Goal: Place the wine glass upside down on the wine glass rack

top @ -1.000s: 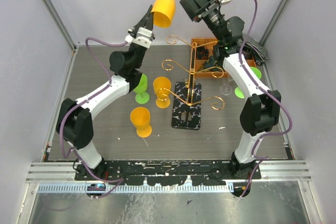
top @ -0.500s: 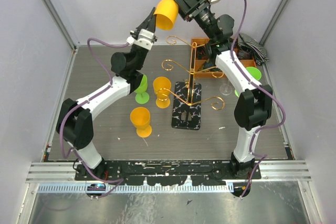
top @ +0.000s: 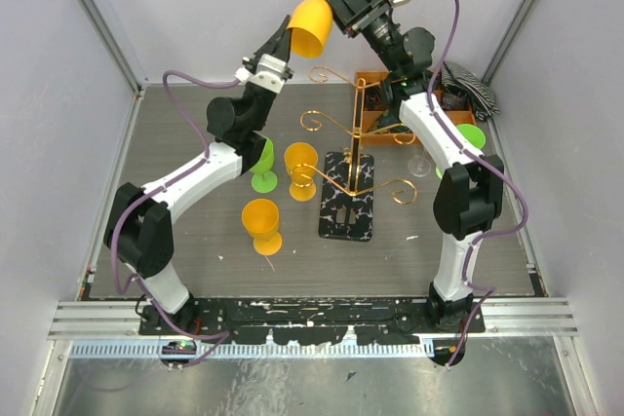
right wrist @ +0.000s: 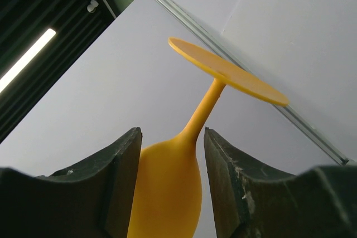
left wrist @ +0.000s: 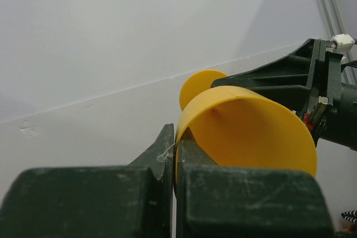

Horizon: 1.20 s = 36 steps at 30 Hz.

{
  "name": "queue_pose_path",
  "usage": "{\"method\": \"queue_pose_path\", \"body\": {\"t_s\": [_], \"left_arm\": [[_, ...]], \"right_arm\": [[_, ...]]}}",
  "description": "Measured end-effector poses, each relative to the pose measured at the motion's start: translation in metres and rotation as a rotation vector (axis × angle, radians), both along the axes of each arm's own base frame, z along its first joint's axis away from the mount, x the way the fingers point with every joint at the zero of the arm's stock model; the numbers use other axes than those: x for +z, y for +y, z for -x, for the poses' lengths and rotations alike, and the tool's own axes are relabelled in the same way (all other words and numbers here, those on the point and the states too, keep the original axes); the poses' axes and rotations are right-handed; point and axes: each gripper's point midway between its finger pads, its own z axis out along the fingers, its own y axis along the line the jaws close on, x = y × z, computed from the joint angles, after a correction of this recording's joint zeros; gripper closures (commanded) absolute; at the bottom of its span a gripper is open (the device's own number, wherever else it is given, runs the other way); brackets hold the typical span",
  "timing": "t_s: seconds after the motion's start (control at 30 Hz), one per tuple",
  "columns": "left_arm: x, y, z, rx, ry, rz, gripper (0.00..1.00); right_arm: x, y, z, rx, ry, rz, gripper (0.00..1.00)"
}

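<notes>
**Above the far edge of the tabletop: glass aloft, rack not yet loaded**

High over the far edge, the orange wine glass (top: 310,26) hangs in the air, already inverted: foot uppermost, open mouth tilted down and toward the left arm. The left gripper (left wrist: 174,137) is pressed together on the rim, pinching the bowl wall between its fingers. The right gripper (right wrist: 170,137) stands spread astride the bowl just under the stem. A sliver of gap shows on one side, so I judge no firm hold there yet.

Glass: opaque orange, smooth rounded bowl, slim stem, flat disc foot. No chips seen.

Progress: lift and inversion done. This looks like a handover between the arms. Left to do: the right arm takes the glass, the left lets go, and the stem slides into an arm of the wine glass rack (top: 353,143), which stands near the tabletop's middle, well below the glass.
</notes>
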Motion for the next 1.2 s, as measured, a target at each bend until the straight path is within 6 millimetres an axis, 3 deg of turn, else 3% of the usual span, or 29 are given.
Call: {"method": "queue_pose_path", "body": {"t_s": [0.43,0.5,0.6,0.67,0.8,0.93,1.03,1.2], "left_arm": [[-0.002,-0.004,0.004,-0.02,-0.003,-0.011,1.0],[-0.002,-0.004,0.004,-0.017,-0.002,-0.009,0.9],[-0.003,-0.005,0.004,-0.011,0.001,-0.009,0.67],[-0.003,-0.005,0.003,-0.007,0.003,-0.012,0.61],[-0.005,-0.008,0.004,-0.005,0.005,-0.024,0.45],[-0.024,-0.011,0.0,-0.002,0.042,-0.056,0.31],[-0.05,-0.014,-0.001,-0.003,0.096,-0.105,0.26],[-0.078,-0.003,0.012,0.007,0.192,-0.165,0.24]], "right_arm": [[-0.002,-0.005,-0.006,0.012,0.027,-0.023,0.71],[-0.002,-0.006,-0.006,0.013,0.029,-0.025,0.78],[-0.003,-0.006,-0.007,0.012,0.031,-0.023,0.91],[-0.004,-0.006,-0.007,0.006,0.024,-0.011,0.98],[-0.01,-0.007,-0.012,-0.016,0.022,0.024,0.99],[-0.017,-0.014,-0.021,-0.069,0.015,0.076,0.99],[-0.021,-0.027,-0.033,-0.134,0.0,0.135,0.99],[-0.024,-0.071,-0.056,-0.307,-0.028,0.271,0.99]]}}
